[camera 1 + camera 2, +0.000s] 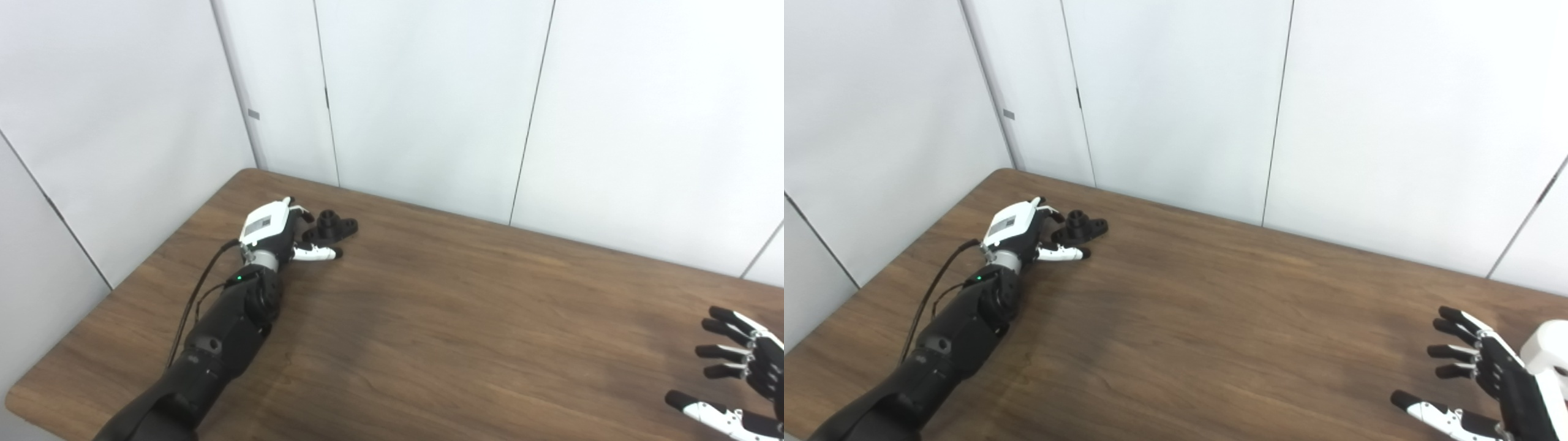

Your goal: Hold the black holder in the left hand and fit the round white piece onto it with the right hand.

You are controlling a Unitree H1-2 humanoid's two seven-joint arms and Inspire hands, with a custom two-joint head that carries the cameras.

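Observation:
The black holder lies flat on the brown table near its far left corner, a short post standing up from its lobed base. My left hand rests just left of the holder, fingers spread around its near side, thumb stretched out below it; nothing is gripped. My right hand hovers open at the table's near right edge, fingers apart and empty. A round white piece shows partly at the right border in the right eye view, behind that hand.
White wall panels stand close behind the table's far edge and along its left side. A black cable runs beside my left forearm.

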